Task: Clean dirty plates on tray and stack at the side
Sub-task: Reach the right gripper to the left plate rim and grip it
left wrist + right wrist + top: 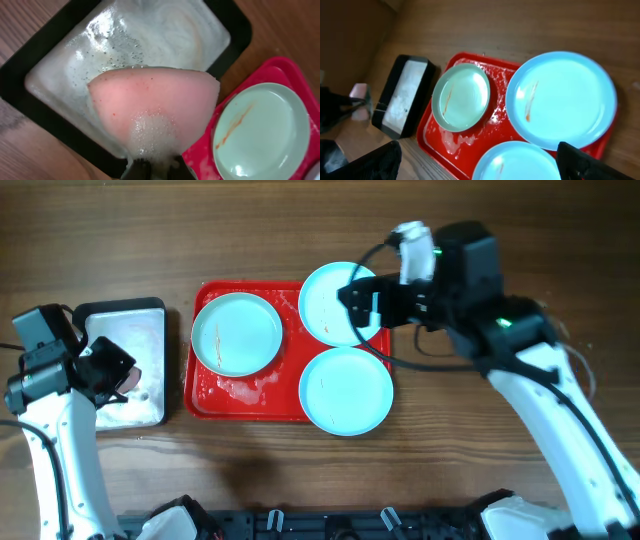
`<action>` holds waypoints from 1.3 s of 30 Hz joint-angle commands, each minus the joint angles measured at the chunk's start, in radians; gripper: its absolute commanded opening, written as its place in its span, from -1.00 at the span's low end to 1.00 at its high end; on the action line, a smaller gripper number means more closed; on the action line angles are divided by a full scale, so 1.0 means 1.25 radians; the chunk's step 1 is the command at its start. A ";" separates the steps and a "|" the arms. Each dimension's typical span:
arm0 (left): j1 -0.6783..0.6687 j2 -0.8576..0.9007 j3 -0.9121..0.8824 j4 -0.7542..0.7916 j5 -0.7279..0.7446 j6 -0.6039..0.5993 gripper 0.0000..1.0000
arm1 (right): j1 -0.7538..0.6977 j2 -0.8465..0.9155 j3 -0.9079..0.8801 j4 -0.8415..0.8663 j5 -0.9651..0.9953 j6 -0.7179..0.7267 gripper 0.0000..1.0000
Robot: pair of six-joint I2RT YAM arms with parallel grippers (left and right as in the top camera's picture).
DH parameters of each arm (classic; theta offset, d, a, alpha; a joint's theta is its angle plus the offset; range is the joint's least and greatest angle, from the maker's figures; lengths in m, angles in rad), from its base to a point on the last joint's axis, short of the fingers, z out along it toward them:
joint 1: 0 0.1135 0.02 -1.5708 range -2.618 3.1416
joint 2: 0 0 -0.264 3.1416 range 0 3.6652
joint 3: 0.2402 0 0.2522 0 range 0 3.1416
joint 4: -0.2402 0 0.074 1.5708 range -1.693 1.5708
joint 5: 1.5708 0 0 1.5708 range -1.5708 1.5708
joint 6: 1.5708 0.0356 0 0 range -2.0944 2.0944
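On table (300,480), red tray (250,405) long axis left-right, left gripper (152,172) pinching sponge (155,110), right gripper (358,302) spread

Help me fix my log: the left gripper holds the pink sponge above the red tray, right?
No. The left gripper holds the pink sponge above the foamy, black-rimmed silver tray, not the red tray beside it; the left wrist view shows this.

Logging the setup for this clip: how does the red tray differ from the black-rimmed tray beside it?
The red tray is larger than the black-rimmed tray. The red tray carries three plates; the black-rimmed tray holds only soapy foam. The red tray is red throughout; the black-rimmed tray has a silvery floor. Both are rectangular, round-cornered and foamy.
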 commanded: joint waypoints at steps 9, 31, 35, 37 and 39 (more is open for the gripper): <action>-0.001 -0.045 0.016 0.000 -0.013 0.000 -0.92 | 0.150 0.150 0.012 0.073 0.092 0.085 0.60; -0.001 -0.046 0.016 0.021 -0.013 0.017 -0.92 | 0.256 0.448 0.012 0.279 0.198 0.184 0.13; -0.001 -0.046 0.016 0.021 -0.013 0.017 -0.92 | 0.257 0.484 0.012 0.312 0.213 0.197 0.13; -0.001 -0.046 0.016 0.021 -0.013 0.017 -0.92 | 0.257 0.496 0.012 0.330 0.218 0.202 0.13; -0.001 -0.046 0.016 0.021 -0.013 0.017 -0.92 | 0.258 0.506 0.012 0.343 0.228 0.212 0.11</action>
